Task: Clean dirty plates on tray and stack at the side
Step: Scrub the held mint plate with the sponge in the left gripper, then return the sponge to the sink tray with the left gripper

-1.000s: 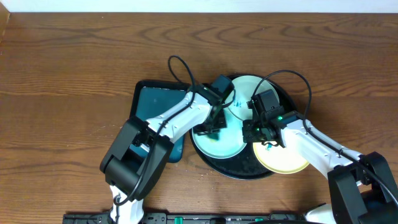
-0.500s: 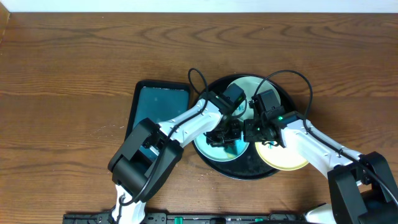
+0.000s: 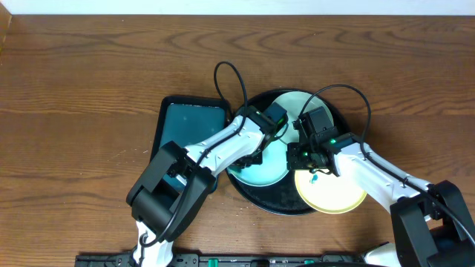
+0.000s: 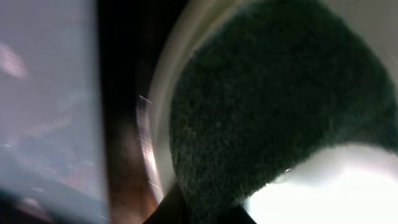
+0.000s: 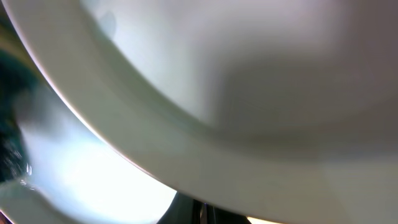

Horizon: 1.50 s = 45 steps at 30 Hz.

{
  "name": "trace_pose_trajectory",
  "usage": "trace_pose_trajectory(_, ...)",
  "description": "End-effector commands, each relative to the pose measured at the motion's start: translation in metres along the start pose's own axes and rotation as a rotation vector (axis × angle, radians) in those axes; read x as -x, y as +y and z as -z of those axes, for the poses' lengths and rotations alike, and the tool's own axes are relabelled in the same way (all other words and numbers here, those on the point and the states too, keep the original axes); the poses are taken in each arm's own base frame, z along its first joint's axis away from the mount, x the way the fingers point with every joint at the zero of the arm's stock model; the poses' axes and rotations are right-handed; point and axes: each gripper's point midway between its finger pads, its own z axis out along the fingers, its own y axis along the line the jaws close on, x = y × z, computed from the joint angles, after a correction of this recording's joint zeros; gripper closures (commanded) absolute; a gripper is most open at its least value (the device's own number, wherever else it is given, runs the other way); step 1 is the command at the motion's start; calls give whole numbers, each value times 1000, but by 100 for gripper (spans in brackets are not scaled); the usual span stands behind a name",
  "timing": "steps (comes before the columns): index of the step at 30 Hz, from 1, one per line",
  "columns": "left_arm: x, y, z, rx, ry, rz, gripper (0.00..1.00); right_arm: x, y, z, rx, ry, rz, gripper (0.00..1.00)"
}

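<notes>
Left gripper (image 3: 257, 157) shifted left over tray (image 3: 278, 202) on wooden table (image 3: 89, 74).

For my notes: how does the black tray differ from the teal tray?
The black tray is round, while the teal tray is rectangular. The black tray carries plates; the teal tray shows none. Both trays lie flat on the wooden table, side by side.

Your overhead view is sharp and evenly lit, with soft shadows on the table (image 3: 74, 89). Both wrist views are badly blurred; the left one has white glare at 5 o'clock.
</notes>
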Motion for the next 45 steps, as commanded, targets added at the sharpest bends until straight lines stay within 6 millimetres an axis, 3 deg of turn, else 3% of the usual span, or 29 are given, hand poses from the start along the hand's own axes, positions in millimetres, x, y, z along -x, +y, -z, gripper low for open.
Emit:
trace_pose_trajectory(1,28,62,-13,333,-153,-13,92,-7,-13,-4,-62,20,2,99)
trace_pose_trajectory(7,32,54,12,279,-116,6,93,-7,-13,-4,-61,21,3,99)
trace_pose_trajectory(14,30,31,72,-60,-62,93,93,-9,-9,-4,-33,32,50,97)
trace_pose_trajectory(18,36,49,108,-197,-94,145,92,-8,-8,-4,-30,29,73,81)
trace_pose_trajectory(22,46,87,127,-231,-143,207,91,-3,-3,-5,-12,9,112,76)
trace_pose_trajectory(27,48,129,114,-188,-98,276,91,1,6,-5,19,-11,134,76)
trace_pose_trajectory(32,41,155,71,-155,-22,371,91,0,12,-7,23,-14,162,77)
trace_pose_trajectory(36,34,154,40,-233,35,403,91,0,13,-9,25,-15,163,97)
trace_pose_trajectory(40,30,152,25,-286,60,404,83,-2,14,-9,33,-3,147,99)
trace_pose_trajectory(45,28,152,25,-283,63,372,63,-13,34,2,147,46,148,99)
